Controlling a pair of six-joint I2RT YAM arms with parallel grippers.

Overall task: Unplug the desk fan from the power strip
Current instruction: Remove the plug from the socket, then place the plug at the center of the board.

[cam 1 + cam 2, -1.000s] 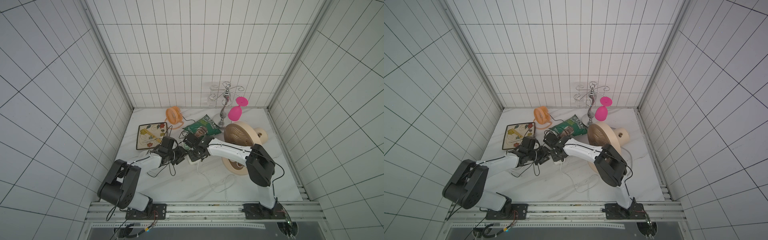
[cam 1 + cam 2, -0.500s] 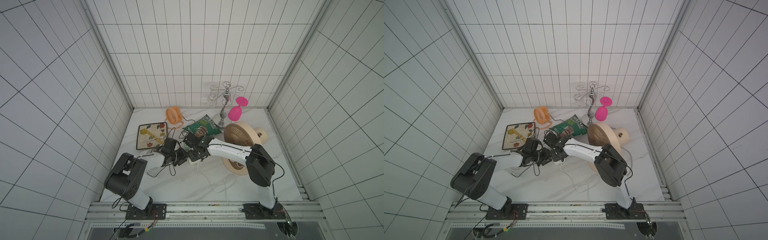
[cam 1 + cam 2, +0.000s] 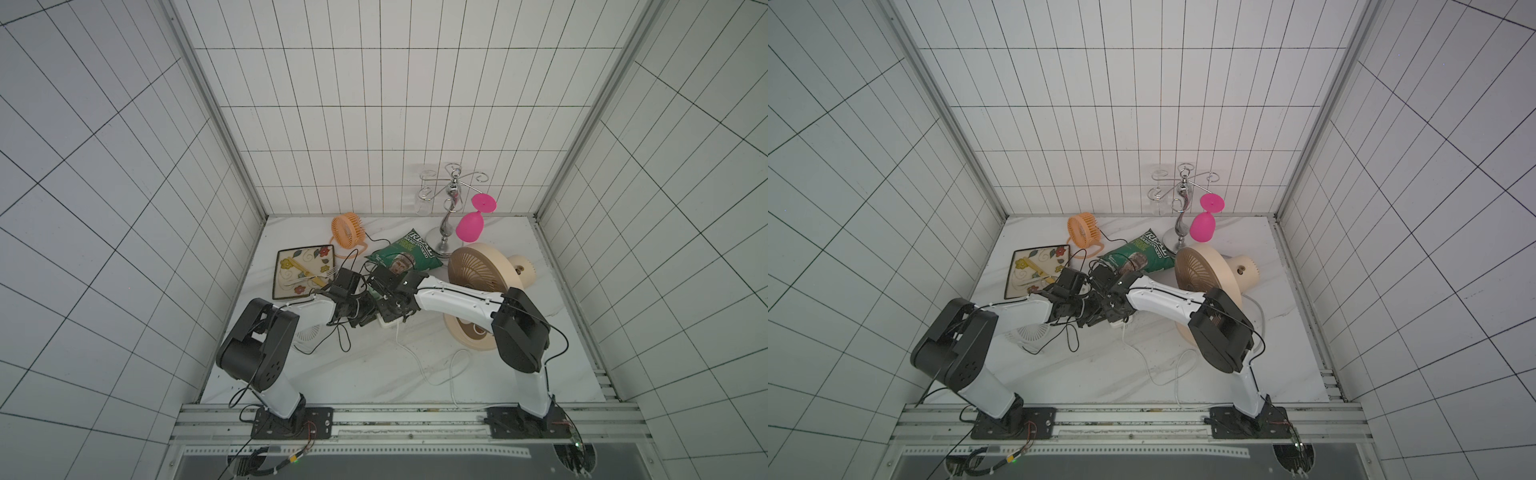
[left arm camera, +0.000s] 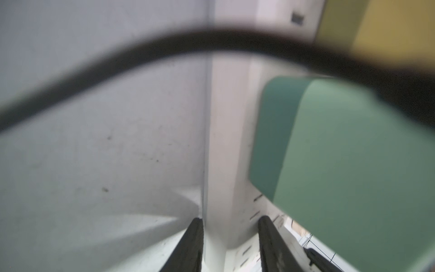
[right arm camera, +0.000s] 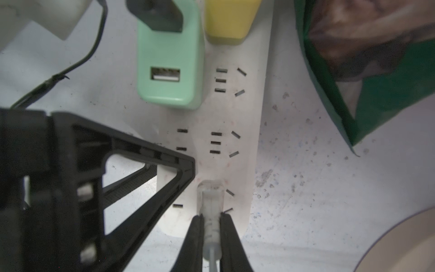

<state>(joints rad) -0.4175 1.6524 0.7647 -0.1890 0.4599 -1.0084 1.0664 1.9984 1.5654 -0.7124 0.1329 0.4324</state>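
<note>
Your right gripper point(image 5: 210, 217) is clamped on the clear plug point(image 5: 209, 193) seated at the end of the power strip point(image 5: 244, 113). Your left gripper point(image 4: 230, 220) pinches the strip's edge. The strip lies flat, just beside the green chip bag point(image 3: 405, 255).

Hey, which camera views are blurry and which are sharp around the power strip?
Left wrist view: out of focus, green adapter and black cable smeared. Right wrist view: sharp, power strip slots crisp, right gripper clamped on the translucent plug. Both top views: evenly lit, sharp, no strong glare.
</note>
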